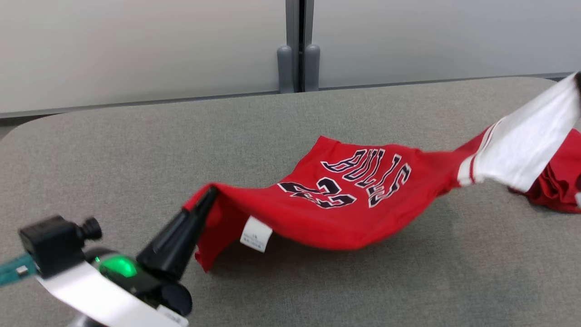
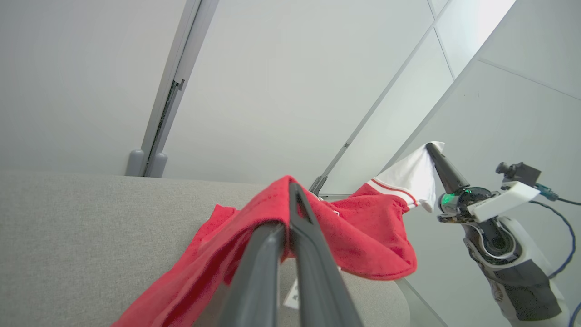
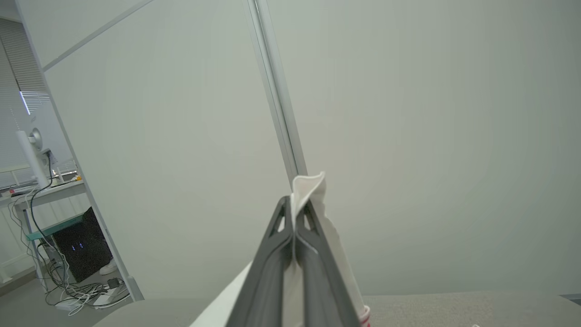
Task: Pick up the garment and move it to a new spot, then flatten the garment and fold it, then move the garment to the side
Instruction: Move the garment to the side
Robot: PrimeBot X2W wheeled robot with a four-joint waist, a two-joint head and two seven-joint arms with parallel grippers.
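The garment [image 1: 345, 213] is a red jersey with dark "BULLS 23" lettering, a white sleeve [image 1: 526, 141] and a white label. It hangs stretched just above the grey table [image 1: 136, 150], sagging in the middle. My left gripper [image 1: 209, 194] at the lower left is shut on its red corner, and the left wrist view has the fingers [image 2: 290, 188] pinching red cloth [image 2: 363, 236]. My right gripper [image 1: 578, 84] at the right edge is shut on the white sleeve; it stands raised [image 2: 431, 149] in the left wrist view. Its fingers [image 3: 295, 202] clamp white fabric [image 3: 313, 186].
Pale wall panels with a grey post [image 1: 298, 59] stand behind the table's far edge. More red cloth bunches on the table at the far right [image 1: 558, 186]. A desk with cables and a dark box [image 3: 77, 250] stands off to the side of the table.
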